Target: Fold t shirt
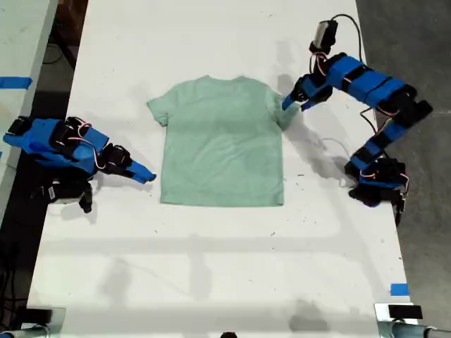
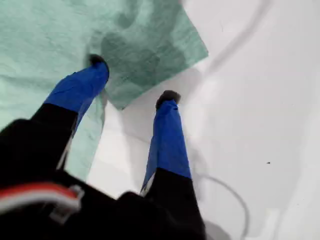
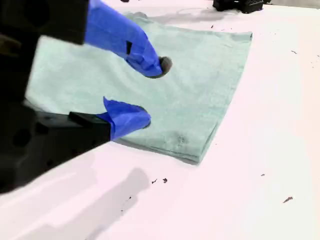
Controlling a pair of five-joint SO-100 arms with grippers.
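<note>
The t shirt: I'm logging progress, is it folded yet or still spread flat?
Spread flat. In the exterior view the t shirt shows its full outline on the table, both sleeves out and no layer turned over.

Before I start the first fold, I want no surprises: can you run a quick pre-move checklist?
1. The t shirt lies flat and unfolded: ok.
2. My first gripper is open at the sleeve: ok.
3. Sleeve edge between its fingers, one finger over cloth, one over the table: ok; contact cannot tell.
4. My second gripper is open: ok.
5. My second gripper is gripping the shirt: not ok, it sits beside the edge.
</note>
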